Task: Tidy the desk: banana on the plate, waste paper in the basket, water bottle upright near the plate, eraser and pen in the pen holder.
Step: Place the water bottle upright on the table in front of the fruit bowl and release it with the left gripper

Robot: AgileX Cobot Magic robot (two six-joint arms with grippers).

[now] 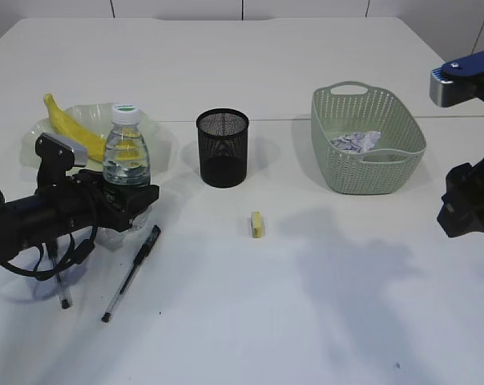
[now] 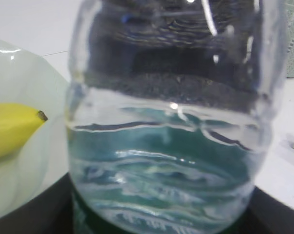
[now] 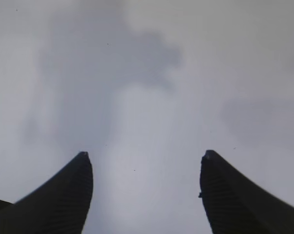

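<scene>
We see the water bottle (image 1: 127, 154) standing upright on the table (image 1: 306, 305), just beside the plate (image 1: 158, 124) at its 4 o'clock edge. Our left gripper (image 1: 123, 200) is at the bottle's lower body, its jaws open; in the left wrist view the bottle (image 2: 171, 131) fills the frame, about half full of water, with dark gripper parts showing at both bottom corners. The bottle carries a white cap with a green top.

The banana (image 1: 66, 127) lies in the plate, its tip (image 2: 20, 126) visible in the left wrist view over the pale plate (image 2: 40, 92).

The pen holder (image 1: 222, 147), a black mesh cup, stands at 3 o'clock of the bottle; we cannot tell whether anything lies inside it. The green basket (image 1: 362, 172) sits well apart at 3 o'clock of the pen holder, and the crumpled waste paper (image 1: 356, 141) rests inside it.

The eraser (image 1: 257, 224), a small yellowish block, lies on the table at 5 o'clock of the pen holder. The pen (image 1: 131, 273) lies on the table at 6 o'clock of the bottle, slanted, its dark cap end near our left gripper.

Our right gripper (image 3: 146, 187) hangs at the right edge of the exterior view, its jaws spread wide with nothing between them, only bare table below.
</scene>
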